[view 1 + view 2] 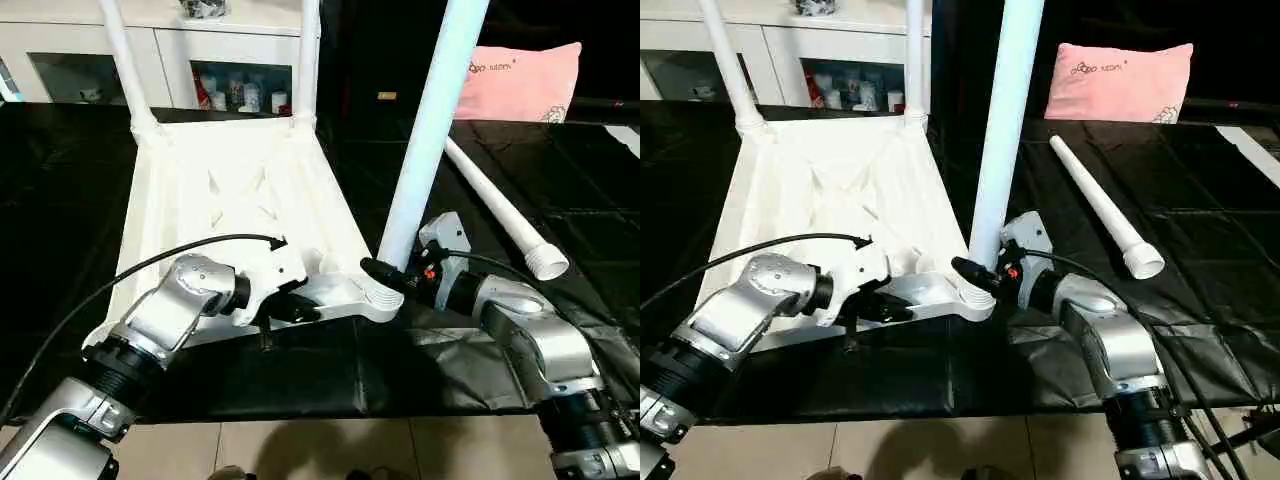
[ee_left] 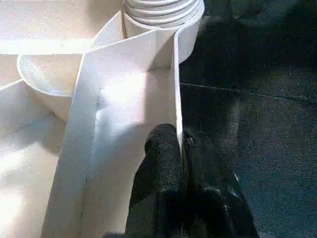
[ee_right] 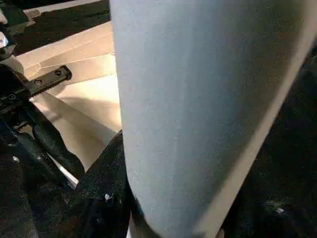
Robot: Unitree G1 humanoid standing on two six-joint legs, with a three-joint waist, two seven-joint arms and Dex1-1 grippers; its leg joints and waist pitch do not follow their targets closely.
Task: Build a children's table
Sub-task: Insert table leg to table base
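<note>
You have the tabletop (image 1: 240,200) lying upside down on the black cloth (image 1: 560,180), ribbed underside up. Two legs already stand in the far corner sockets, the far-left leg (image 1: 125,60) and the far-right leg (image 1: 308,60). Your right gripper (image 1: 395,275) grasps a third leg (image 1: 430,130) low down, holding it upright at the near-right socket (image 1: 385,298); whether it is fully seated you cannot tell. Your left gripper (image 2: 181,163) is clenched on the tabletop's near rim, steadying it. The fourth leg (image 1: 500,215) lies loose on the cloth to the right, so the near-left corner remains.
</note>
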